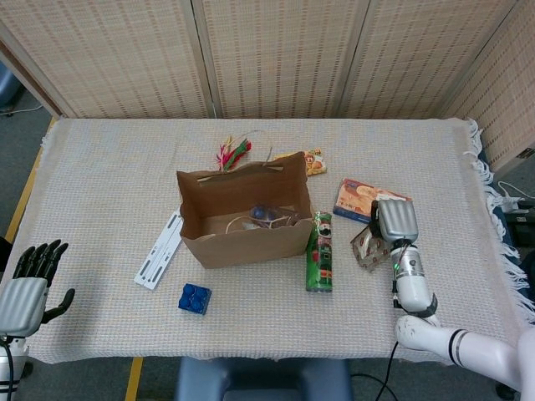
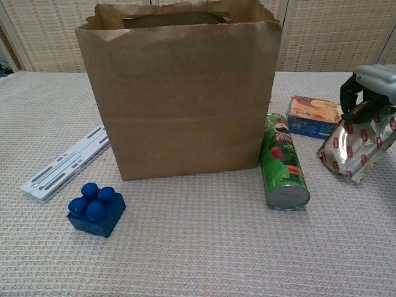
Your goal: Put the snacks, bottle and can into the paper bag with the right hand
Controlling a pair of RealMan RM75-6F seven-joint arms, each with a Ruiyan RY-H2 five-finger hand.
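Snack pack (image 2: 359, 147), shiny silver with red marks, is crinkly and tipped to one side, to the right of the paper bag (image 1: 242, 217). The right hand (image 1: 394, 222) has its fingers wrapped over the top of the pack and holds it. The bag stands up straight with its top wide open, and some things lie at the bottom inside. A green can (image 1: 319, 253) lies flat, touching the bag's right side, between the bag and the pack. An orange and blue snack box (image 1: 361, 199) lies flat just behind the pack. Another small snack (image 1: 312, 160) sits behind the bag. The left hand (image 1: 25, 288) is far to the left of the bag, at the table's front edge, holding nothing, fingers apart. Bare cloth lies in front of the bag, with a blue block (image 1: 194, 298) there.
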